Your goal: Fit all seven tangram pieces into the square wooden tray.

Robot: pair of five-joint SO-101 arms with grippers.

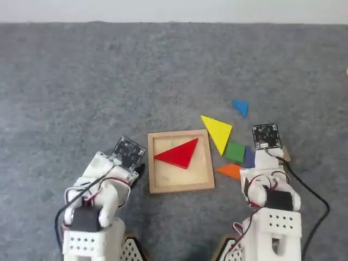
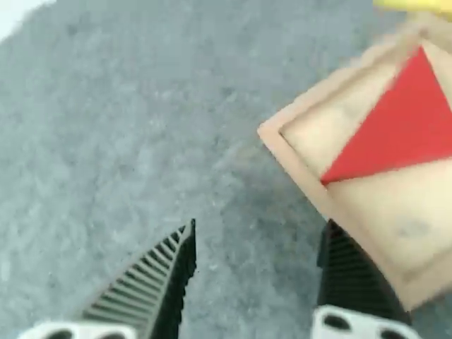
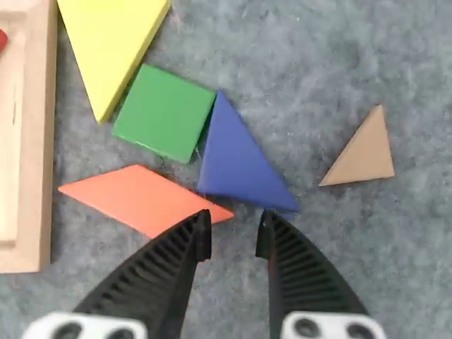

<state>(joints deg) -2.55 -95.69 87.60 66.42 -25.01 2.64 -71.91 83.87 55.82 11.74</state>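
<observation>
Inside the square wooden tray (image 1: pixel 181 188) lies only the red triangle (image 1: pixel 179 154), flat, its long edge running diagonally and rising toward the yellow triangle (image 1: pixel 217 130), which sits just outside the tray's far right corner. The green square (image 3: pixel 164 111), dark blue triangle (image 3: pixel 236 164) and orange parallelogram (image 3: pixel 141 198) cluster close together on the grey table beside the tray. The tan triangle (image 3: pixel 364 150) lies apart from them, and a small blue triangle (image 1: pixel 240 106) farther off. The right gripper (image 3: pixel 234 220) hangs just short of the dark blue triangle's corner and the parallelogram's end, jaws narrowly parted, holding nothing. The left gripper (image 2: pixel 259 229) hovers at the tray's left side, jaws spread wide and empty.
</observation>
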